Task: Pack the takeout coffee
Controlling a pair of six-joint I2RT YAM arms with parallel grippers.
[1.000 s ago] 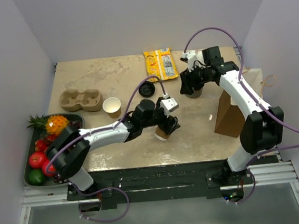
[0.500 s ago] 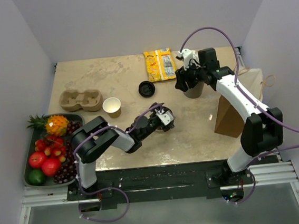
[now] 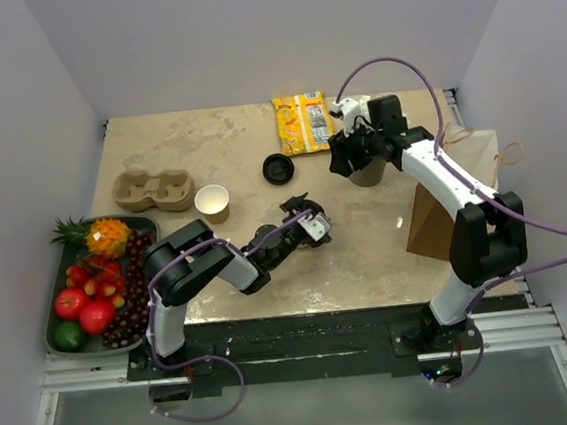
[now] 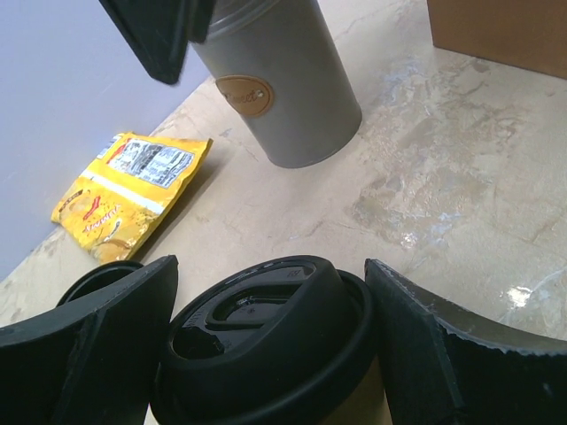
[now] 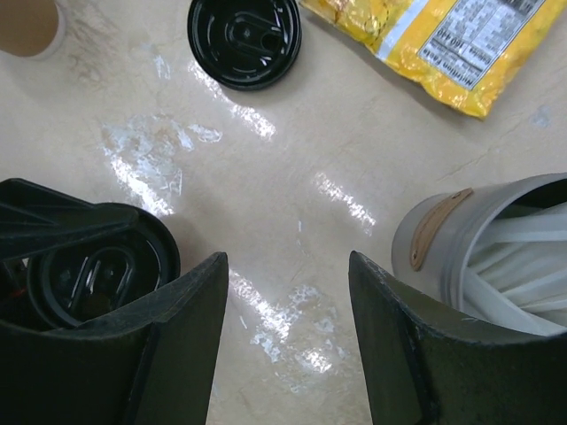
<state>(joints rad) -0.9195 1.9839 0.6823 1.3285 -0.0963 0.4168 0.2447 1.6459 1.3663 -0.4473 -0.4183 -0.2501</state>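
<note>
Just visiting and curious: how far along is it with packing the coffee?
Done: one kraft paper cup has its black lid on. In hand: the left gripper is closed around that lidded cup, while the right gripper hangs open beside the grey straw cup. Left: the second cup stands open, its loose lid lies apart on the table, and the cardboard carrier holds nothing.

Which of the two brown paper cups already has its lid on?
The lidded cup between the left fingers, capped in black. The other cup, beside the cardboard carrier, stands open, white inside, with a black lid lying loose nearby.
</note>
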